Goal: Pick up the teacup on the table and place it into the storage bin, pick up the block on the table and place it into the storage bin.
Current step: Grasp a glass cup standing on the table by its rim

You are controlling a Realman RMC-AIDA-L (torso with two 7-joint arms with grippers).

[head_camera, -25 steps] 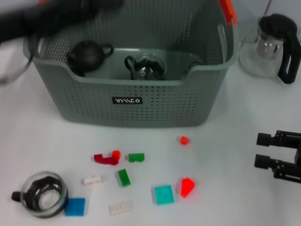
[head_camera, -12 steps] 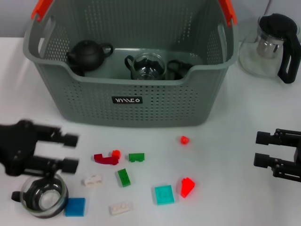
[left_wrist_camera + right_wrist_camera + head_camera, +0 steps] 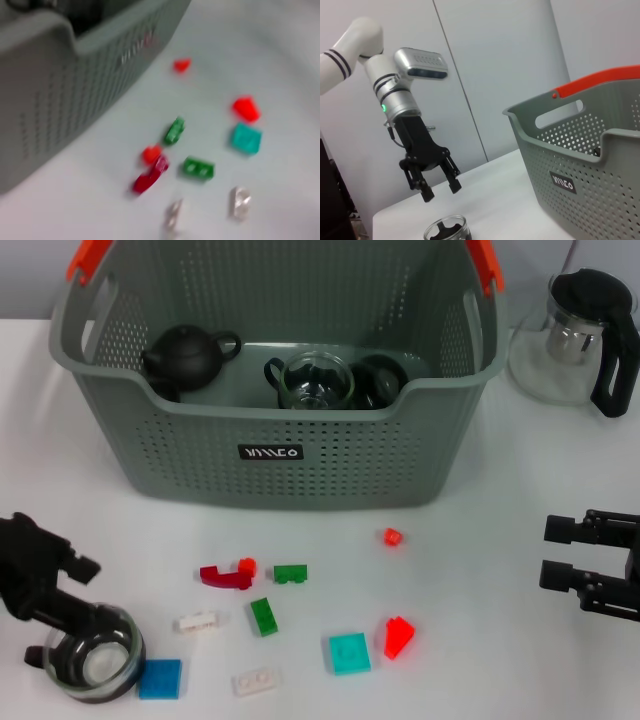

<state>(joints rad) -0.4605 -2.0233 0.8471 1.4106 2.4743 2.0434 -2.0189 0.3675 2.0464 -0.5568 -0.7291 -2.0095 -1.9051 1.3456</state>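
A glass teacup [image 3: 90, 665] with a dark insert stands at the table's front left; the right wrist view shows this teacup [image 3: 445, 231] too. My left gripper [image 3: 82, 590] hovers just above and behind it, open and holding nothing; from the right wrist view the same gripper [image 3: 438, 188] hangs over the cup. Several small blocks lie in front of the storage bin [image 3: 280, 455], among them a red block [image 3: 225, 576], a green block [image 3: 263, 616] and a teal block [image 3: 350, 653]. At the right edge my right gripper [image 3: 552, 555] rests open and idle.
Inside the bin sit a dark teapot [image 3: 185, 355], a glass cup [image 3: 315, 380] and a dark cup [image 3: 380, 380]. A glass pot with a black handle [image 3: 575, 335] stands at the back right. A blue block [image 3: 160, 679] lies beside the teacup.
My left arm swung from above the bin down to the table's front left and now hovers over the teacup. The right arm has not moved.
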